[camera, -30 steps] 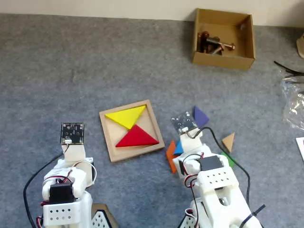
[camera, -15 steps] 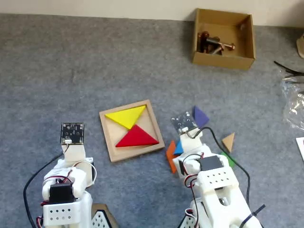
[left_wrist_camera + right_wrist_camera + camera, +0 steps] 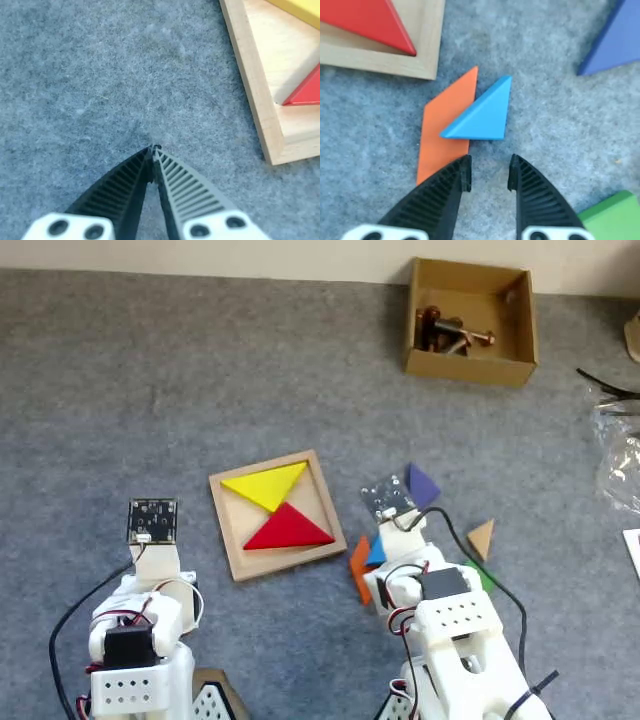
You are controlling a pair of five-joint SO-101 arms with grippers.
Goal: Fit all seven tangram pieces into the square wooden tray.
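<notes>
The square wooden tray (image 3: 231, 543) lies mid-table holding a yellow triangle (image 3: 268, 485) and a red triangle (image 3: 288, 528). To its right lie an orange parallelogram (image 3: 358, 568), a light blue triangle (image 3: 377, 551), a dark blue triangle (image 3: 422, 483), a tan triangle (image 3: 482, 537) and a green piece (image 3: 486, 579). In the right wrist view my right gripper (image 3: 489, 166) is open just short of the light blue triangle (image 3: 482, 115), which leans on the orange parallelogram (image 3: 442, 135). My left gripper (image 3: 152, 149) is shut over bare carpet beside the tray's rim (image 3: 252, 85).
A cardboard box (image 3: 470, 320) with metal parts stands at the back right. Cables and clear plastic (image 3: 615, 455) lie at the right edge. Grey carpet spreads open to the left and behind the tray.
</notes>
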